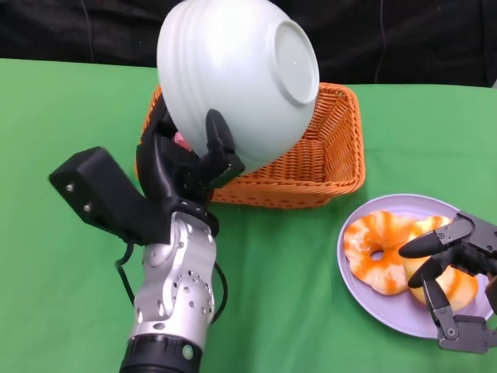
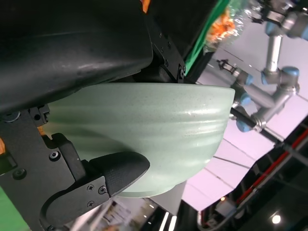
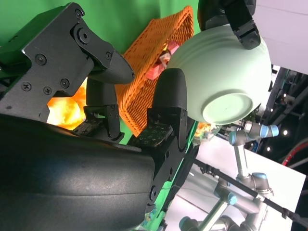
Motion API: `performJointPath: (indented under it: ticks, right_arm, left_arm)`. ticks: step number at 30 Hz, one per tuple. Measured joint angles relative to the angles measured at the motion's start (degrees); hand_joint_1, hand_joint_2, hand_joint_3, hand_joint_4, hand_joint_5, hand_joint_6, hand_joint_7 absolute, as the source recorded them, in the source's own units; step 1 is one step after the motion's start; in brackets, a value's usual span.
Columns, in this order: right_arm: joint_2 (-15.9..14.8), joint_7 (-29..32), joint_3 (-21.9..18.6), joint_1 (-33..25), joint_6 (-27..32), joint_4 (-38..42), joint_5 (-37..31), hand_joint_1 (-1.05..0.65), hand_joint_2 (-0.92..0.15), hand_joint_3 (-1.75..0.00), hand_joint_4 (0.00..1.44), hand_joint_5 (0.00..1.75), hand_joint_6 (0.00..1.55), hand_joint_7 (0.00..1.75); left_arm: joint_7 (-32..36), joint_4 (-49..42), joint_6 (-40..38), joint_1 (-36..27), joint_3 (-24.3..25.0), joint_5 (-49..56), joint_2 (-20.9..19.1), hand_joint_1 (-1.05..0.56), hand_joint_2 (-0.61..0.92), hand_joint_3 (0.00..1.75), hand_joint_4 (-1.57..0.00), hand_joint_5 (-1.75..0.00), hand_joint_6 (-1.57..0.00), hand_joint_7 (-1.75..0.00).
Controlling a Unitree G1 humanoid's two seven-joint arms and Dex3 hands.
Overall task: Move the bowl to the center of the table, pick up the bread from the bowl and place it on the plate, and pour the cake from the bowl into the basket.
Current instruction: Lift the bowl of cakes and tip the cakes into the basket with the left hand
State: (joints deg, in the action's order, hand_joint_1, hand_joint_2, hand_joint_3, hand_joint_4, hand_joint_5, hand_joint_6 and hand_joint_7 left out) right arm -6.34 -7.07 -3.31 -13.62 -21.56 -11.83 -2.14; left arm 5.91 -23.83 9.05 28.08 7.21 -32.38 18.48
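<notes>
On the green bench [image 1: 311, 287] the wicker basket [image 1: 334, 167] sits far of centre, and everything in the pour turns on how the pale green bowl [image 1: 233, 74] hangs over it. We see the bowl tipped nearly upside down directly above the basket's left half, its foot ring facing up and to the right, its mouth facing down and left into the basket. So the bowl sits above and just far of our left hand [image 1: 182, 175], which grips it by the rim with fingers wrapped on the outer wall; the left wrist view shows a finger pressed against the ribbed side.

Something pink shows low in the basket beside the left hand. We take it for the cake [image 1: 182, 141], though most of it is hidden.

To the near right lies the lilac plate [image 1: 365, 291], carrying the orange-swirled bread [image 1: 384, 249]. Our right hand [image 1: 454, 264] hovers over the plate's right side, fingers apart and holding nothing. It is well apart from the basket, so the left arm is the nearer one.
</notes>
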Motion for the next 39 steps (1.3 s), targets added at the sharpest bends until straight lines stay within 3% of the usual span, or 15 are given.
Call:
performJointPath:
  ticks: [7, 23, 39]
  right_arm:
    - [-0.44, -1.01, 0.05, -0.05, -0.51, 0.65, 0.18, -0.01, -0.29, -1.40, 0.80, 1.31, 0.72, 1.08]
    - [-0.51, -1.73, 1.00, -0.17, -3.53, 3.03, 1.10, -0.03, -0.29, -1.39, 0.84, 1.30, 0.75, 1.09]
    - [-1.19, -2.72, 1.01, -1.10, -3.31, 1.77, 1.28, -0.02, -0.32, -1.34, 0.83, 1.29, 0.75, 1.06]
  left_arm:
    - [0.87, 1.73, -5.51, 0.00, 1.27, -6.79, 0.05, -0.15, 0.41, 1.64, -1.08, -1.75, -0.86, -1.75]
    - [1.46, 3.40, -10.01, -0.02, 2.61, -17.04, 0.11, -0.19, 0.36, 1.62, -1.09, -1.75, -0.80, -1.75]
    - [2.40, 8.50, -10.84, -0.40, 0.16, -16.90, 0.27, -0.20, 0.37, 1.62, -1.06, -1.75, -0.83, -1.75]
